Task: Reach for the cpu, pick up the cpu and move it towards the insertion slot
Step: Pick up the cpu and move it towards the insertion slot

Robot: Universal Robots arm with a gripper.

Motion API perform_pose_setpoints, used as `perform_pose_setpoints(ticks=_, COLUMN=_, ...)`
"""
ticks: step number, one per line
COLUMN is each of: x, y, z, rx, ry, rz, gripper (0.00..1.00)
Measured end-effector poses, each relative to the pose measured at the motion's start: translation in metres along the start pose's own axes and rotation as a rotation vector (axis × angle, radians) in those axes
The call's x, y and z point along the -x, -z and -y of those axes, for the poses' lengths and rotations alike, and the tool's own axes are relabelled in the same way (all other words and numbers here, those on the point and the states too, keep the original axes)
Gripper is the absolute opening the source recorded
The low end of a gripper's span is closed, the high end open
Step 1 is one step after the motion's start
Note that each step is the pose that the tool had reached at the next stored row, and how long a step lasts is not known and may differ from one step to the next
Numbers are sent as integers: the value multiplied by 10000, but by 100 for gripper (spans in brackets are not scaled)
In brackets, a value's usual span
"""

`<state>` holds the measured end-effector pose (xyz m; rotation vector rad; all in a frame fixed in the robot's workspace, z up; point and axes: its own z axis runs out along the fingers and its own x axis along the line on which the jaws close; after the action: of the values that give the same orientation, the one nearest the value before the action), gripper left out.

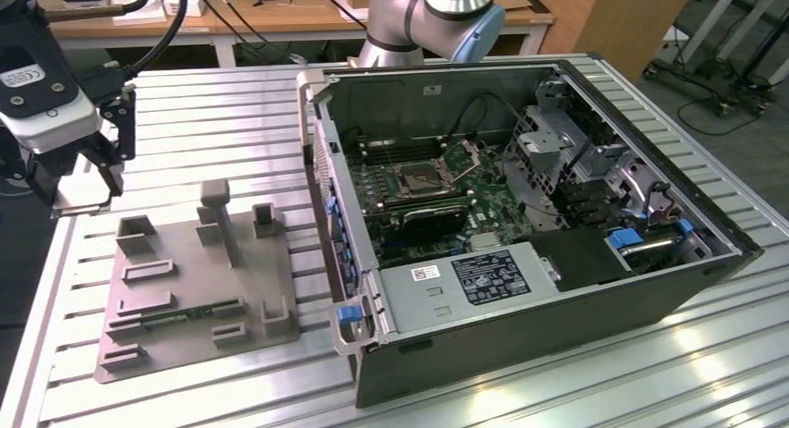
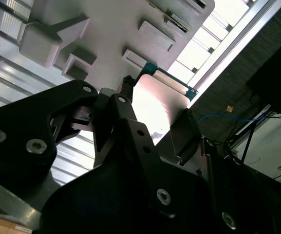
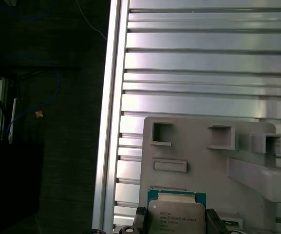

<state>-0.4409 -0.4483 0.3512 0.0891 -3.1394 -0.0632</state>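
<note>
Upper left of exterior view: hand (image 1: 84, 195) poised near the left edge of the ribbed metal table (image 1: 222, 104), white body above, dark fingers pointing down. Just below and right of it in the frame, a grey tray (image 1: 185, 271) with upright blocks, flat on the table.

Grip narrow, closed on the cpu (image 3: 175, 214). In first wrist view: silvery face of the chip turned toward the camera, teal-green border along one edge, a dark fingertip (image 3: 212, 222) pressed to each of two opposite sides. Tray directly behind the chip there, close to the tray's own edge. In second wrist view: same chip seen at a slant, bright glare off the metal face, pinched between the black fingers. Touching the tray or lifted off it: lifted off.

Insertion slot (image 1: 423, 178) near centre of exterior view, inside an open computer case (image 1: 518, 340) lying on its side across the right half of the frame. Shiny frame, dark middle, hinged plate (image 1: 475, 153) raised just up and right of it. Well apart from hand and cpu, with tray and case wall between. Grey-blue arm joint (image 1: 450, 17) at top centre, behind the case.
</note>
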Motion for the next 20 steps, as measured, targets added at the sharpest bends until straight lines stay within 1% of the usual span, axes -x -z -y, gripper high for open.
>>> perform_pose_setpoints(ticks=3, x=0, y=5, z=0, rx=-1, ry=0, rz=-2, gripper=55)
perform_pose_setpoints(ticks=11, x=1, y=69, z=-3, rx=1, ry=1, rz=2, gripper=55)
perform_pose_setpoints(ticks=20, x=2, y=84, z=-3, rx=-1, ry=1, rz=-2, gripper=55)
